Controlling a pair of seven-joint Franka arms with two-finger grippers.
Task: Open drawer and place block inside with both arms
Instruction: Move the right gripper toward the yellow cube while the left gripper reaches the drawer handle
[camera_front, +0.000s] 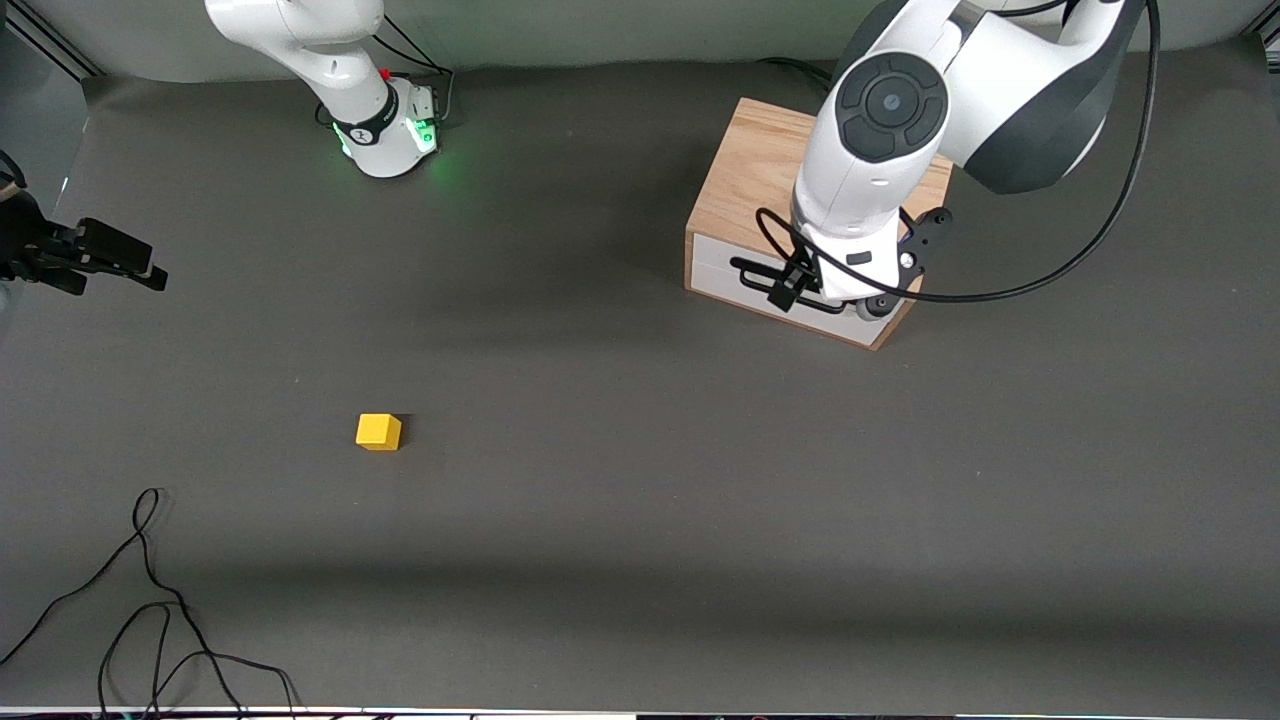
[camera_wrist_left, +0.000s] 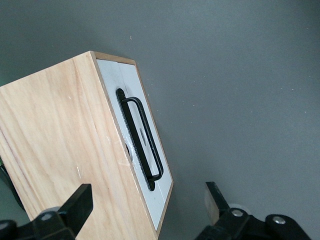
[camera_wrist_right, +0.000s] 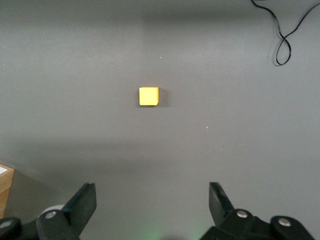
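Loose black cable is lying nearest the camera, the yellow block sitting farther up the table: light, rigid, best pinched across flat sides. Left gripper, fingers apart, is hovering over the closed drawer's handle; right gripper is waiting, fingers spread.

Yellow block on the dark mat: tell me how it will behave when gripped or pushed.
The small yellow cube looks rigid, so it probably won't deform. Its flat faces suggest sliding, not rolling. Its small size suggests it is light and easily nudged.
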